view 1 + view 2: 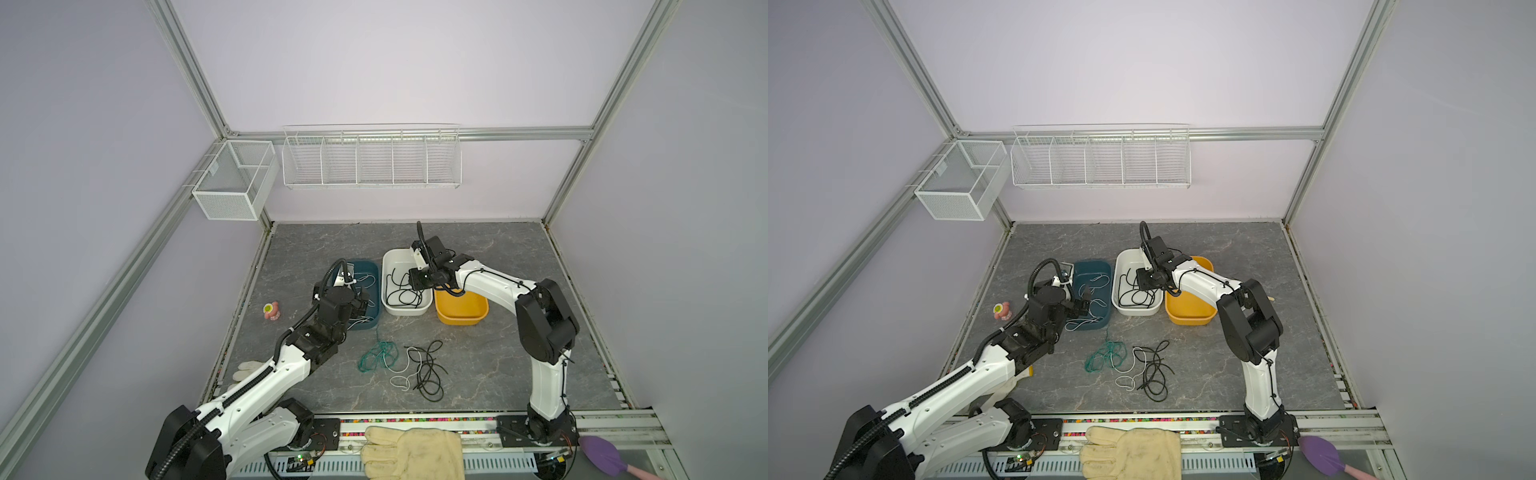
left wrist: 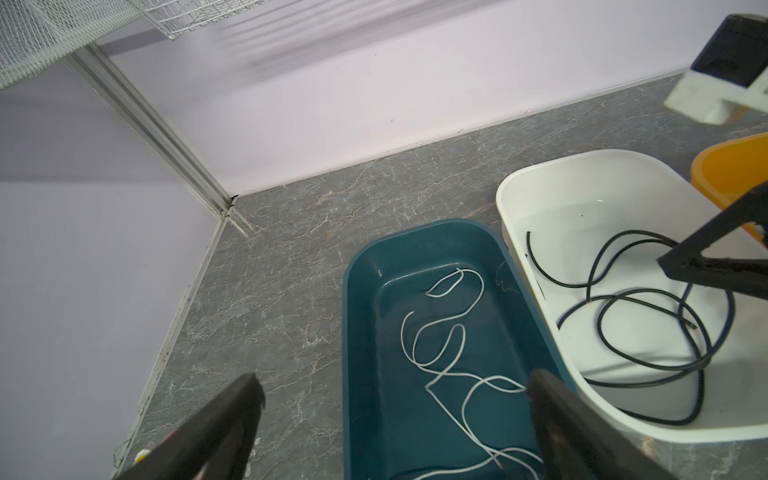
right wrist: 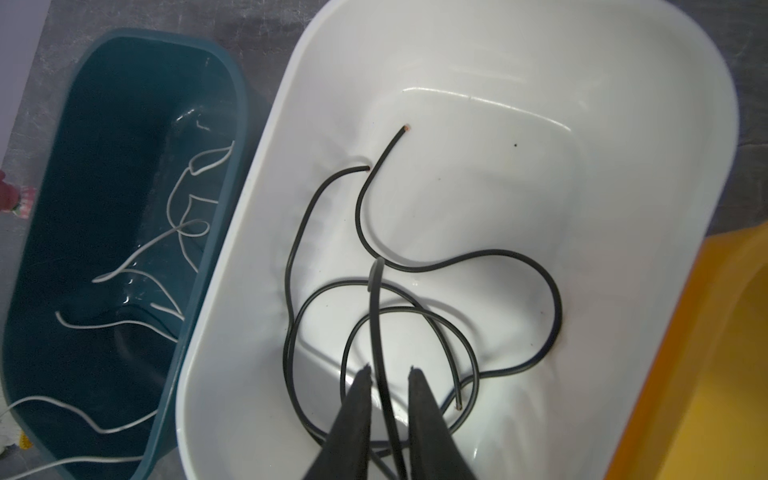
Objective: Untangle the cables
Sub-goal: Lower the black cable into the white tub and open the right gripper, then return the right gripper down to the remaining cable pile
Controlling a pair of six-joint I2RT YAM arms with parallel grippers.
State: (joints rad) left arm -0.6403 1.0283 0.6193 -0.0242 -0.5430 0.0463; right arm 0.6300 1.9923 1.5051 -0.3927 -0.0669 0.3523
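Cables (image 1: pixel 381 353): some lie loose on the table between the bins and the front rail (image 1: pixel 615 426), the rest in two bins.
Table (image 1: pixel 498 365): grey marbled top, closed at the back by the lilac wall and on both sides by aluminium frame posts. The widest bare stretch lies right of the loose pile, out to the right arm's upright link. A narrower bare strip runs behind the bins to the wall.
Wire rack (image 1: pixel 372 166): white, hung on the back wall, well above the table.
Mesh basket (image 1: pixel 232 187): white, hung on the left frame beside the rack.
Glove (image 1: pixel 415 453): cream, lying across the front rail between the two arm bases.
Teal bin (image 2: pixel 357 353): leftmost of the three, holds white cords (image 2: pixel 462 332) in loose loops.
White bin (image 3: pixel 498 50): middle, just beside the teal one, holds black cords (image 3: pixel 557 299) coiled over one another.
Yellow bin (image 1: pixel 461 311): rightmost, just beside the white bin, partly hidden under the right arm.
Loose pile: a teal-green cord (image 1: pixel 1106 355) bunched on the left, a white cord (image 1: pixel 400 379) in the middle, a black cord (image 1: pixel 429 372) on the right. The white one crosses both neighbours.
Left gripper (image 2: pixel 392 386): jaws spread wide, above the near half of the teal bin.
Right gripper (image 3: pixel 388 370): over the white bin, jaws a little apart. One black cord runs up between them, closer to one finger. Whether it touches that finger cannot be told.
Pink toy (image 1: pixel 272 311): on the table, near its left edge.
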